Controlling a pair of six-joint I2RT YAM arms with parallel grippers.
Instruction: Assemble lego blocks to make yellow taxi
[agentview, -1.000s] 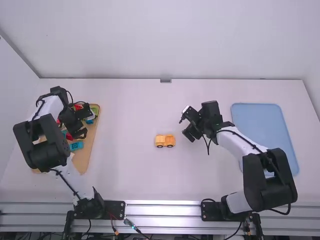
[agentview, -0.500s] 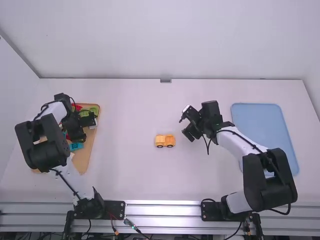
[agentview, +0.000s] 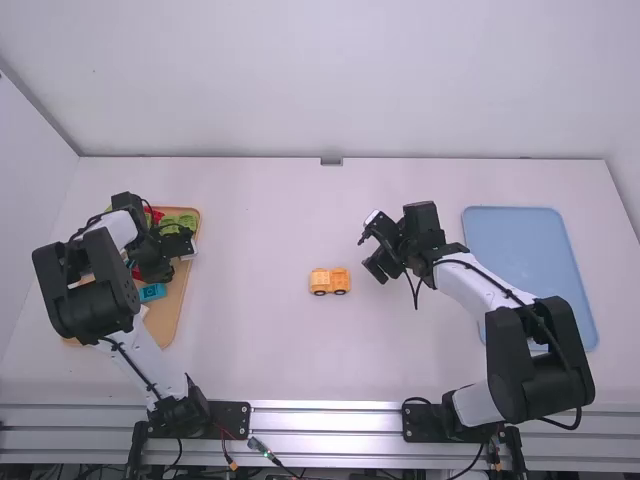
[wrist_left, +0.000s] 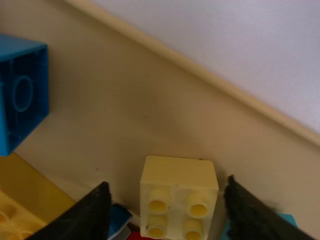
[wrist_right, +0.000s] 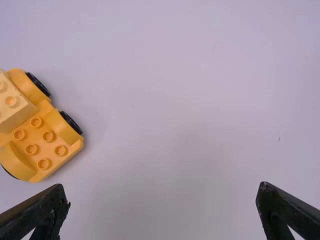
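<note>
Pale, plain walls (agentview: 300, 80) stand behind the smooth white table (agentview: 270, 360). Over at the left, the left gripper (agentview: 172, 257) is open above the tan tray (agentview: 171, 318). Its own wrist view gives what the high view hides behind the arm: a pale yellow block (wrist_left: 180, 192) between the spread fingers, unclamped, four round hollow studs facing up. Near it lie a glossy blue block (wrist_left: 22, 95), its hollow underside and round inner tube exposed, and a deeper yellow studded block (wrist_left: 30, 200). From above I also spot green pieces (agentview: 180, 223) and a teal block (agentview: 152, 292) there.

Nearer the table's middle sits the yellow wheeled car (agentview: 330, 284), with the right gripper (agentview: 368, 256) open and empty near it. The right wrist view brings out the car's curved fenders, black wheels and stud rows. Farther right lies a flat blue tray (agentview: 520, 235) with rounded corners.
</note>
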